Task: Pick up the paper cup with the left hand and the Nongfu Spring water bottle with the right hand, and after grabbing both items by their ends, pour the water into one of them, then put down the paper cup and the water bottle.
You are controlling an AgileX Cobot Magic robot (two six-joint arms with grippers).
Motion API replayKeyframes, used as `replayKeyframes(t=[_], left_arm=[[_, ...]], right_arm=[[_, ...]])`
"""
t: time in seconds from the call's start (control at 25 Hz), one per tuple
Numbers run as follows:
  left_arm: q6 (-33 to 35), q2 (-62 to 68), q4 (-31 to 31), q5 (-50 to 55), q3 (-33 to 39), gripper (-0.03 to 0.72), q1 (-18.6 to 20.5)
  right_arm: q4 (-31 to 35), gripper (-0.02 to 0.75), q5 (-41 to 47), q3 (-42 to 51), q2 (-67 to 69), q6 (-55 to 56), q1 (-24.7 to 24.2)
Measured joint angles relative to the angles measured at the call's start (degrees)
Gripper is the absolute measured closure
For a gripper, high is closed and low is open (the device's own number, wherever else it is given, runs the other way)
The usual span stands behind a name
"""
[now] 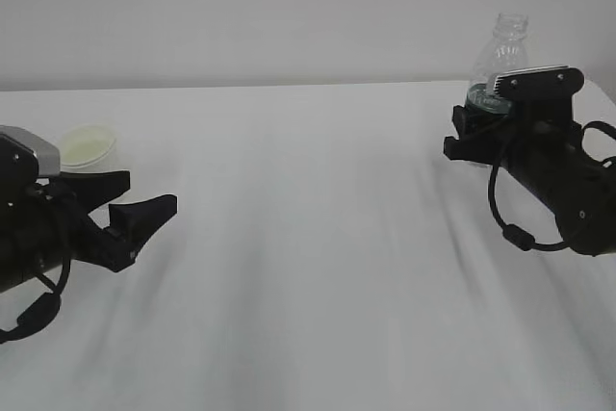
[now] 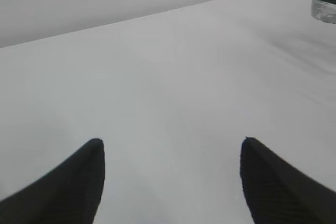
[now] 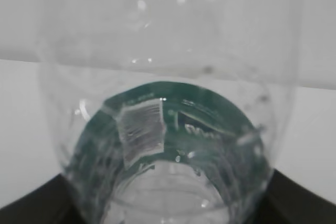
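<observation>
On the white surface (image 1: 318, 238), the left pincer (image 1: 135, 201) stands wide open and empty, with the paper cup (image 1: 89, 146) upright just behind it. At the far right, the right pincer (image 1: 481, 132) grips the lower part of the lifted Nongfu Spring water bottle (image 1: 502, 50).

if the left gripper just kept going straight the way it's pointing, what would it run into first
Probably nothing nearby. The left gripper stands open over the bare white table. The paper cup sits off to its side, and the bottle is far off at the edge of its view.
</observation>
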Motion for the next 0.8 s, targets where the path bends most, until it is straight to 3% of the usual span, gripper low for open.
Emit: replayKeyframes(t=[0.24,0.8], left_arm=[[0.00,-0.04,-0.73,0.00,0.00,0.112,-2.23],[0.00,-0.04,-1.08,0.00,0.00,0.113,-3.44]], right_arm=[[0.02,0.281,-1.89,0.00,2.60,0.00,0.00],[0.02,0.281,-2.35,0.00,2.74,0.09,0.00]])
